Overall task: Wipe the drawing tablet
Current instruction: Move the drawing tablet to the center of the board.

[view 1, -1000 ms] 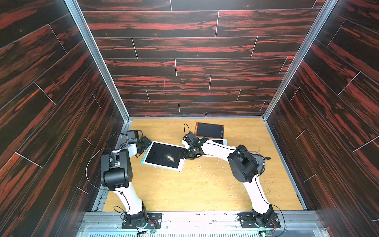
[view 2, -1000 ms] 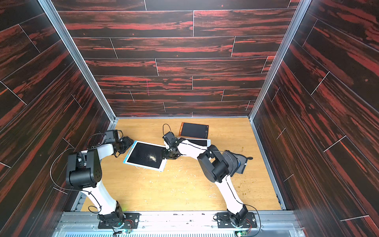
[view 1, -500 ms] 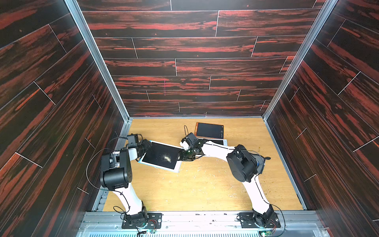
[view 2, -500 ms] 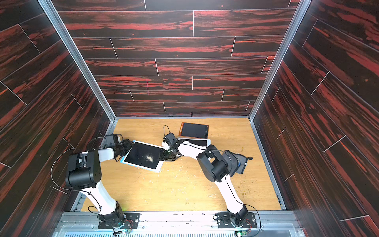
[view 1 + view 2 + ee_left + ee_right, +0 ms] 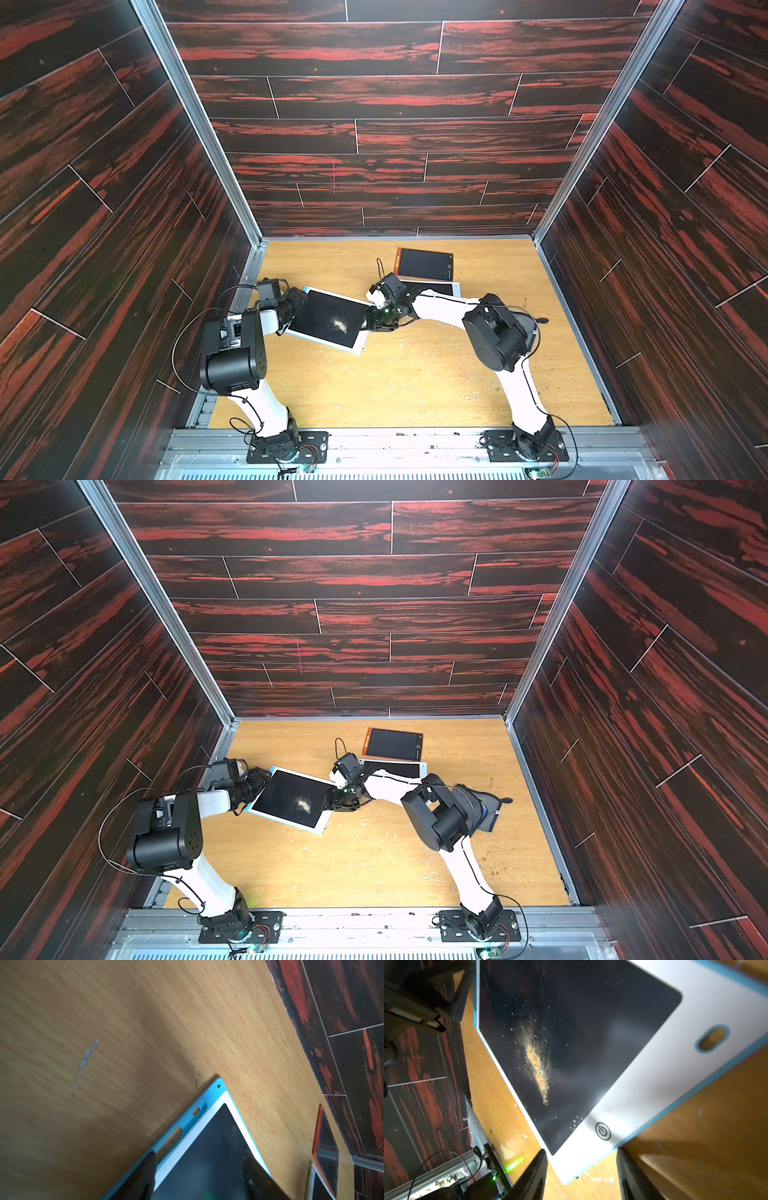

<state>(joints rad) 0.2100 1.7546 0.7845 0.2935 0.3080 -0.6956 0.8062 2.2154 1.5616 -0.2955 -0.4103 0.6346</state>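
Blue-rimmed white drawing tablet, black screen, lies lengthwise between your grippers | left gripper: jaws apart astride its corner, grip unclear | right gripper: apart, grip unclear, nearer tan powder.

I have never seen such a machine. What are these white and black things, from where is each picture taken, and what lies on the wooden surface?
These are two robot arms bolted at the near edge of a wooden table. Two pictures look down from two overhead cameras; the other two come from cameras on the arms' wrists. Between the arms lies a blue-and-white drawing tablet with pale powder on its dark screen. Behind it lie an orange tablet and a white tablet, partly hidden by the right arm; a dark cloth lies by that arm's elbow. The left hand and right hand each set two fingers at opposite ends of the dirty tablet; whether they grip it, I cannot tell.
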